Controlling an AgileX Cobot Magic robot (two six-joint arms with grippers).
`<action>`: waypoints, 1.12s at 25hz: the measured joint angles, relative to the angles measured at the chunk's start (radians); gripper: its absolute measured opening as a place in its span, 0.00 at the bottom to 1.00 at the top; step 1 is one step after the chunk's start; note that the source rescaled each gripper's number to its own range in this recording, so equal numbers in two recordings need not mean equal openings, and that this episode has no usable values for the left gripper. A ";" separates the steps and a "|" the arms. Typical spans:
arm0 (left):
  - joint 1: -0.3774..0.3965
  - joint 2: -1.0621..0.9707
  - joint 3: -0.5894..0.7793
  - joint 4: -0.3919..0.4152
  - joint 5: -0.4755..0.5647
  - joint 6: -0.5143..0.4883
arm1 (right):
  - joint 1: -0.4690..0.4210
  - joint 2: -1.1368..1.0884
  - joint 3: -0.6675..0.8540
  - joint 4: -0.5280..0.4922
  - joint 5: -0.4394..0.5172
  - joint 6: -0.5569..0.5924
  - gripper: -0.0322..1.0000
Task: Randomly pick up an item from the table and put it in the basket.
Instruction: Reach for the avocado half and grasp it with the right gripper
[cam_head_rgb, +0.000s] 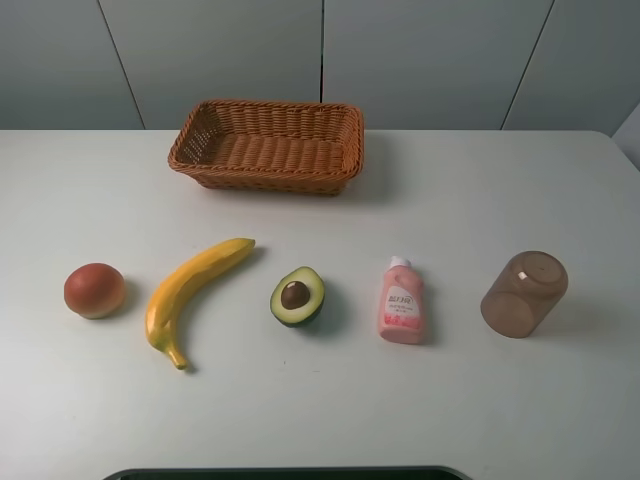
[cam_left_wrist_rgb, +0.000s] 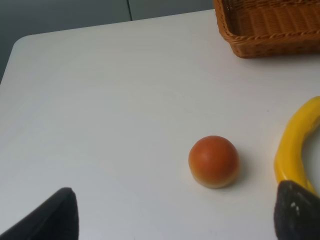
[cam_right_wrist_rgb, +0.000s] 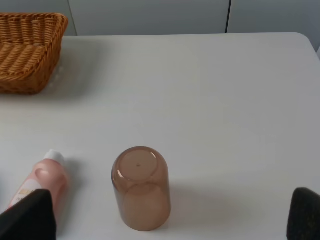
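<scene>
The halved avocado (cam_head_rgb: 297, 296) lies cut side up on the white table (cam_head_rgb: 450, 200), brown pit showing, near the front middle. The wicker basket (cam_head_rgb: 265, 145) stands empty at the back middle. It also shows in the left wrist view (cam_left_wrist_rgb: 270, 25) and the right wrist view (cam_right_wrist_rgb: 25, 52). Neither gripper shows in the exterior view. My left gripper (cam_left_wrist_rgb: 172, 220) is open and empty over the table's left part. My right gripper (cam_right_wrist_rgb: 165, 222) is open and empty over the right part. The avocado is out of both wrist views.
A red-orange fruit (cam_head_rgb: 94, 290) (cam_left_wrist_rgb: 214, 161) and a yellow banana (cam_head_rgb: 190, 295) (cam_left_wrist_rgb: 295, 150) lie left of the avocado. A pink bottle (cam_head_rgb: 401, 302) (cam_right_wrist_rgb: 40, 182) and a brown translucent cup (cam_head_rgb: 524, 293) (cam_right_wrist_rgb: 141, 187) stand right of it.
</scene>
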 joint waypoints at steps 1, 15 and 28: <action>0.000 0.000 0.000 0.000 0.000 0.000 | 0.000 0.000 0.000 0.000 0.000 0.000 1.00; 0.000 0.000 0.000 0.000 0.000 0.000 | 0.000 0.000 0.000 0.000 0.000 0.000 1.00; 0.000 0.000 0.000 0.000 0.000 0.000 | 0.000 0.000 0.000 0.000 0.000 0.000 1.00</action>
